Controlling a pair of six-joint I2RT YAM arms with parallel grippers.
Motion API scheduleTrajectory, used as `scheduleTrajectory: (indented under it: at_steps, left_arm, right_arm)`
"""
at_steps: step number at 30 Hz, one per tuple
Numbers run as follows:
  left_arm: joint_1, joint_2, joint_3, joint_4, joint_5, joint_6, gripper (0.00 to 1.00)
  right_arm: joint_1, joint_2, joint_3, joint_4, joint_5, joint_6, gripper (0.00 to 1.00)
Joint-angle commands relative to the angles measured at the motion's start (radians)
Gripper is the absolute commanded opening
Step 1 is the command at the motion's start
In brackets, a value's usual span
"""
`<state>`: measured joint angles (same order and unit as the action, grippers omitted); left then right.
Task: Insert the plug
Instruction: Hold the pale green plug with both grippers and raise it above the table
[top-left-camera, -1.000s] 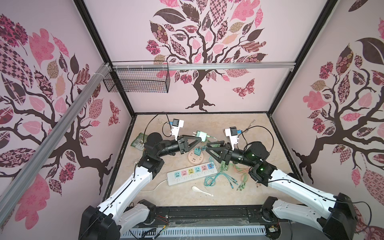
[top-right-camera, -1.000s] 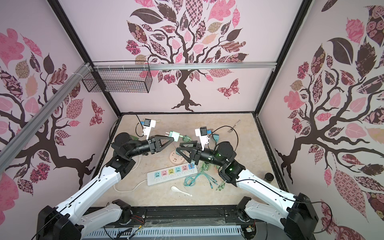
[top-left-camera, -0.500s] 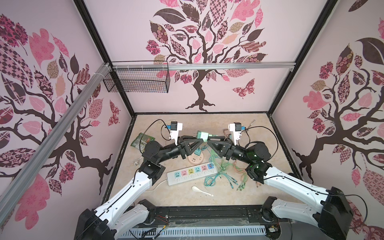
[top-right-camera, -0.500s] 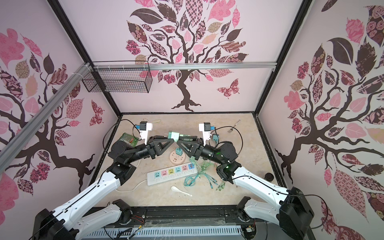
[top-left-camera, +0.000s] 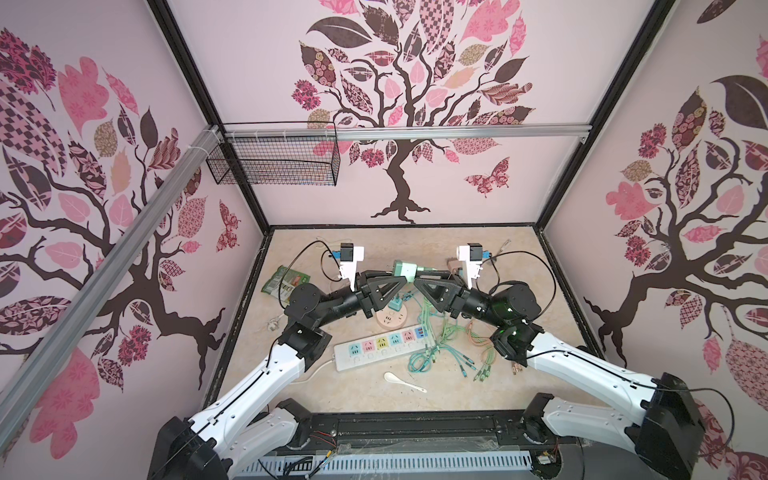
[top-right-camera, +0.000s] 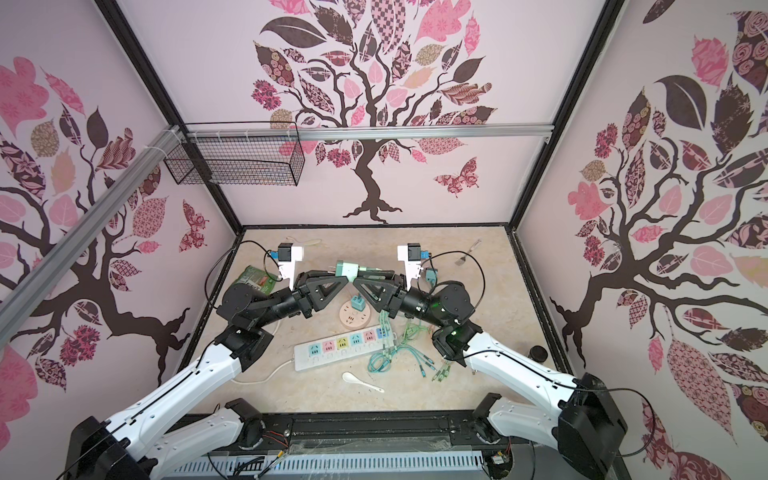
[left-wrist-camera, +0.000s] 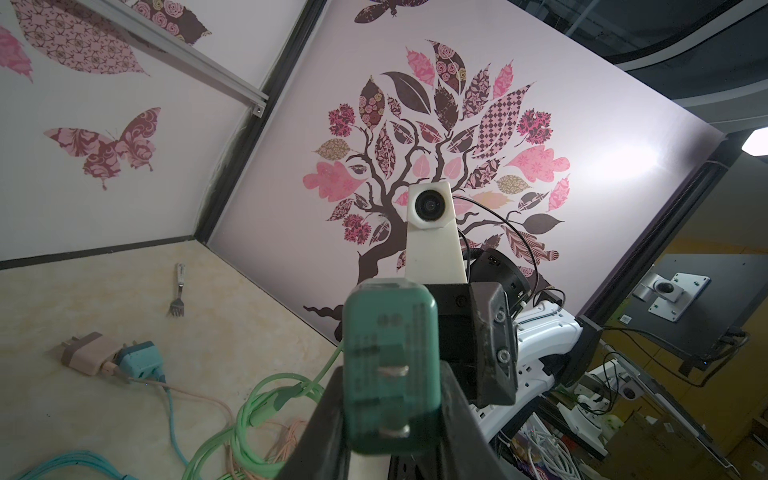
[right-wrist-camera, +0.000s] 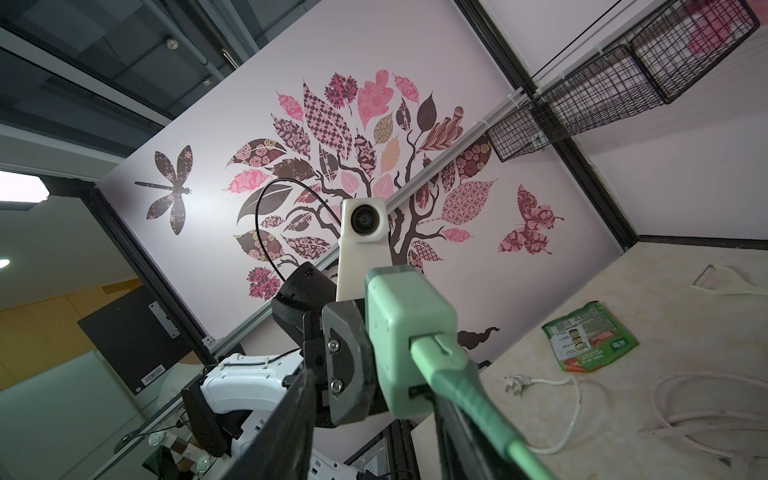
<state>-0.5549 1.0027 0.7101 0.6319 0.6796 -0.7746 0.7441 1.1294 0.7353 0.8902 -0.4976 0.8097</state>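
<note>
In both top views the green plug hangs in the air over the bench, well above the power strip. It is pinched in the left hand, and the right hand meets it from the opposite side with its jaws narrow around the cable connector. This looks like a mid-air transfer, so the right hand should clamp squarely on the connector before the left lets go, leaving the 2 prongs free for the strip. In the left wrist view the plug's pronged face fills the middle, blurred, and hides the contact behind it. In the right wrist view the connector sits in the plug's back, but I cannot tell whether the right fingers actually press it, and the strip is out of frame.
</note>
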Motion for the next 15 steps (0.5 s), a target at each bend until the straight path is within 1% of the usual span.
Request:
scheduleTrajectory:
  at_steps: [1,6,11,15]
  left_arm:
    - [-0.031,-0.018,-0.017,0.027,0.056,0.026,0.0]
    - [-0.031,-0.025,-0.015,-0.014,0.017,0.053,0.0]
    - [-0.031,-0.026,-0.019,-0.02,-0.006,0.067,0.0]
    - [-0.031,-0.038,-0.026,-0.024,-0.055,0.077,0.0]
  right_arm:
    - [0.008,0.028,0.053,-0.091,0.017,-0.037,0.49]
    - [0.009,0.027,0.076,-0.168,0.03,-0.07,0.49]
    - [0.008,0.031,0.077,-0.167,0.036,-0.066,0.5]
    - [0.009,0.038,0.079,-0.172,0.041,-0.058,0.5]
